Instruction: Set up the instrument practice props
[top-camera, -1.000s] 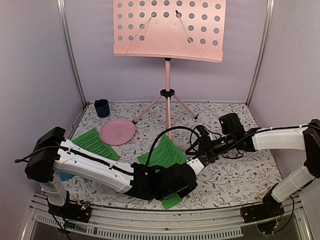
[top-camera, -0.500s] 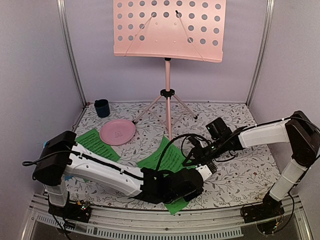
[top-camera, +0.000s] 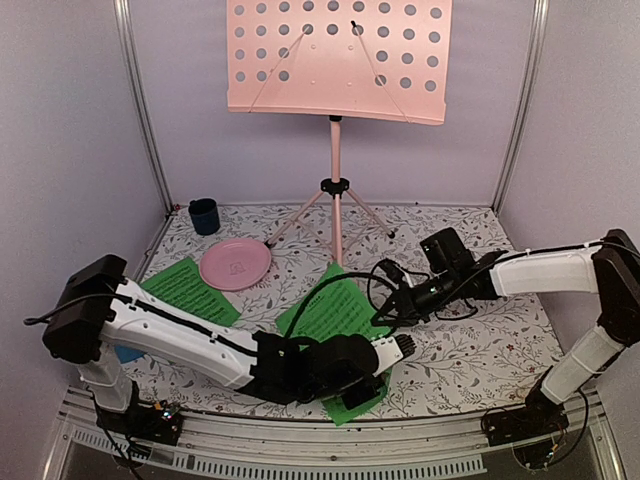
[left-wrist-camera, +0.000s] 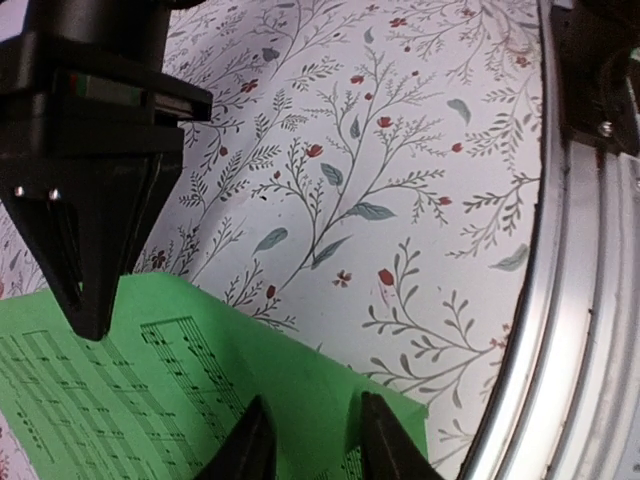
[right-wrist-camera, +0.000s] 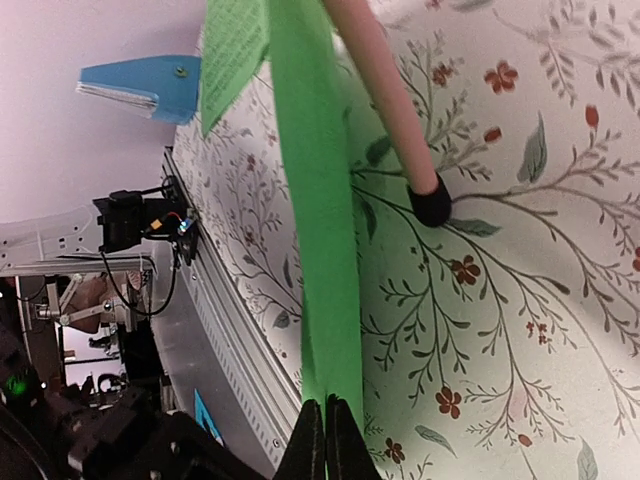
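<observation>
Right gripper (right-wrist-camera: 324, 412): fingers pressed together on the edge of the middle green page (top-camera: 335, 312). From the fingertips the page runs away edge-on as a narrow green strip, so none of its print shows in the right wrist view.
Page at the pinch: probably raised a little off the floral cloth (left-wrist-camera: 400, 180) — the angle is too flat to be sure.
Left gripper (left-wrist-camera: 316, 420): fingers apart, a folded corner of the same page in the gap. Only the tips enter the left wrist view at its bottom edge, and I cannot tell whether either one touches the paper.
From above: the left arm covers some of the near part of this page and most of its own fingers.
Second green page (top-camera: 185, 290): flat, well to the left of both grippers, its near part under the left forearm.
Metronome (right-wrist-camera: 150, 85): far beyond the right fingertips, past the second page. From above only a blue sliver shows beneath the left arm.
Music stand (top-camera: 338, 60): upright, well behind both grippers — the desk's top edge is cut off. One black-capped foot sits just right of the pinched page.
</observation>
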